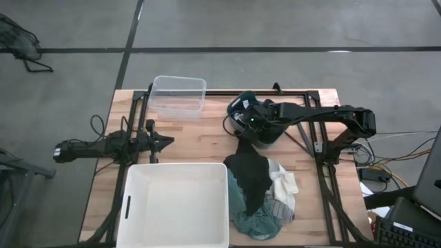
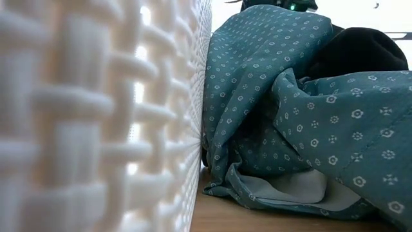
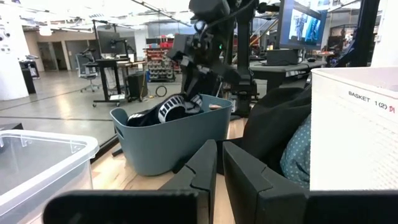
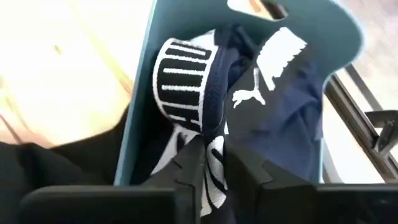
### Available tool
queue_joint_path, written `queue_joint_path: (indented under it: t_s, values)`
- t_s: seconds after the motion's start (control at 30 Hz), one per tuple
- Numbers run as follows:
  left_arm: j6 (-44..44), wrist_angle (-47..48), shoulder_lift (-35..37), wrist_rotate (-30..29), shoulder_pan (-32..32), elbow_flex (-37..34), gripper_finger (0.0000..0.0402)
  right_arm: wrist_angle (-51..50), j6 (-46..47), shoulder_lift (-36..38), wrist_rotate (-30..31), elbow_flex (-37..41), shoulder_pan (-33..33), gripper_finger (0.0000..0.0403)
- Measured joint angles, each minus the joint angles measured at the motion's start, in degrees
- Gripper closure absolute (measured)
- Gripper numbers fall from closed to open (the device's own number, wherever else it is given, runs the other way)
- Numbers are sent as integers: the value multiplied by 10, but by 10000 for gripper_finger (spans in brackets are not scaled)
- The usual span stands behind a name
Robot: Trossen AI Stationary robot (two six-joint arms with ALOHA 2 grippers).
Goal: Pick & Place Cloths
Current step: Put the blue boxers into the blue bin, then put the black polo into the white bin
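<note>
Two arms in play, and the right gripper (image 4: pixel 211 163) is right down over the teal basket (image 1: pixel 265 134), its fingers nipped shut on the striped cloth (image 4: pixel 186 81) lying inside. The left gripper (image 3: pixel 219 165) waits well away from the basket, beside the clear tub (image 1: pixel 179 96), fingers pressed together on nothing.

Remaining cloths (image 1: pixel 258 189) sit heaped on the bench (image 1: pixel 186 138) just on the near side of the basket: black on top, teal-green (image 2: pixel 309 116) under it, white to one side, all pushed against the white basket (image 1: pixel 176 203).

Trouble ahead? That hold looks like a thin pinch on one fold (only a sliver of fabric between the fingers), so a lift could let it slip. The black cloth lies outside against the basket's foot, clear of the rim.

Bench is pale wood planks on a dark frame. Beyond the basket there is an open workshop floor, desks and monitors.
</note>
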State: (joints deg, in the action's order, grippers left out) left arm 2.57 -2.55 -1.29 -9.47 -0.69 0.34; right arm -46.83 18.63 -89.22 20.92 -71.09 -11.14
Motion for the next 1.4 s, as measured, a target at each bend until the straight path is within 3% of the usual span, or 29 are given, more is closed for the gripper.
queue_joint_path:
  t_s: [0.37, 0.57, 0.9, 1.13, 1.4]
  values:
    - [0, 0, -2, 0, 0, 0, 367, -53, 35, 28, 18, -27, 31, 204]
    - [0, 0, -2, 0, 0, 0, 367, -52, 33, 67, 19, -30, 62, 157]
    - [0, 0, -3, 0, 0, 0, 367, -39, 28, 104, -75, -16, 214, 147]
    - [0, 0, -4, 0, 0, 0, 367, 17, 43, 42, -54, -7, 332, 167]
    - [0, 0, -4, 0, 0, 0, 367, 25, 73, -28, -16, -23, 353, 164]
